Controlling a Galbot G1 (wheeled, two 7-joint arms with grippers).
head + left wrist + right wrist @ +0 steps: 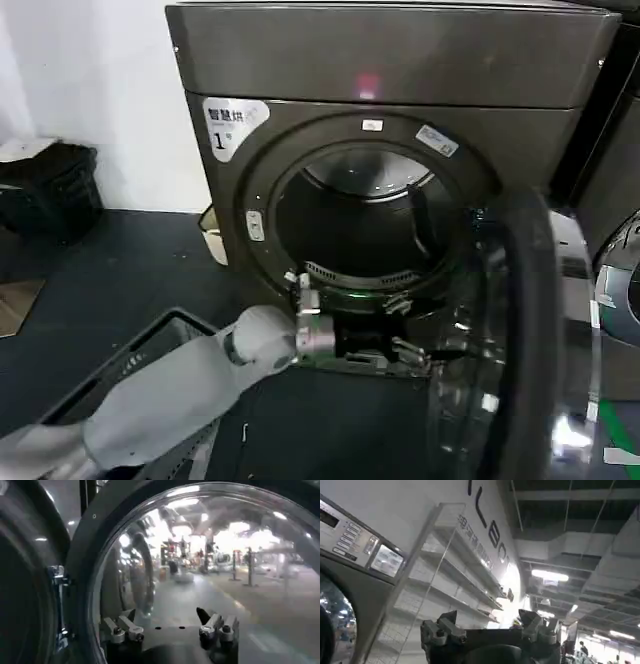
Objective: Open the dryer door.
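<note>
The dryer (400,70), dark bronze-grey with a white "1" sticker (228,125), stands in front of me with its round drum opening (365,225) exposed. The dryer door (520,330) is swung out to the right, its chrome ring and tinted glass edge-on to the head view. My left gripper (405,325) reaches across the lower rim of the opening, close to the door's inner side, open and holding nothing. In the left wrist view the left gripper (167,615) faces the door glass (200,565) at close range. My right gripper (488,617) is open, empty, and pointing upward.
A dark wire basket (150,350) sits low on the left under my left arm. A black bin (50,185) stands by the white wall. Another dark machine (615,200) stands right of the dryer. The right wrist view shows a control panel (355,540) and wall shelves (450,565).
</note>
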